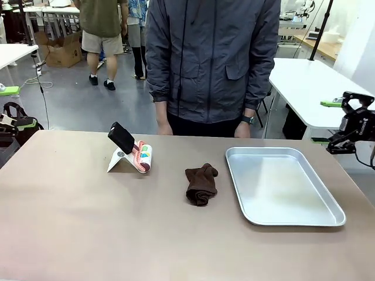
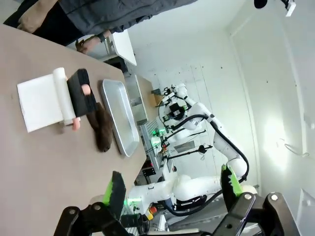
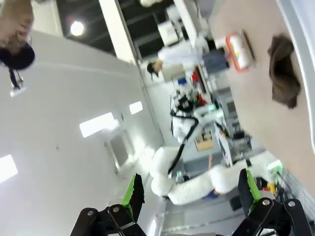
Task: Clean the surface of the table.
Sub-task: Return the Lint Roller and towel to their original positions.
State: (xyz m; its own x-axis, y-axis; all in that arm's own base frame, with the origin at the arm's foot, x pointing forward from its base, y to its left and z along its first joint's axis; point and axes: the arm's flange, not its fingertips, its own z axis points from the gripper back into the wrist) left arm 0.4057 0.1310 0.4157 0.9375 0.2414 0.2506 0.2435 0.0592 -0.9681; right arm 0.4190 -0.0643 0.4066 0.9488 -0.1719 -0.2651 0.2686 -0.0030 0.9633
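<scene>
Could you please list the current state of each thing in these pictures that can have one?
Left gripper: open, holding nothing, off the table's edge.
Right gripper: open, holding nothing, raised.
Brown cloth: crumpled on the table, untouched.
Silver tray: flat on the table, empty.
Lint roller: resting on a white sheet, beside the cloth.
Person's hands: at the far edge, holding nothing.

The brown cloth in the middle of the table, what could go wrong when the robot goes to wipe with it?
1. The brown cloth lies crumpled close beside the metal tray; a sweep may knock the tray.
2. The lint roller and its white stand sit nearby and could get pushed.
3. The person's hand rests at the table edge, within a wide wipe's path.
</scene>
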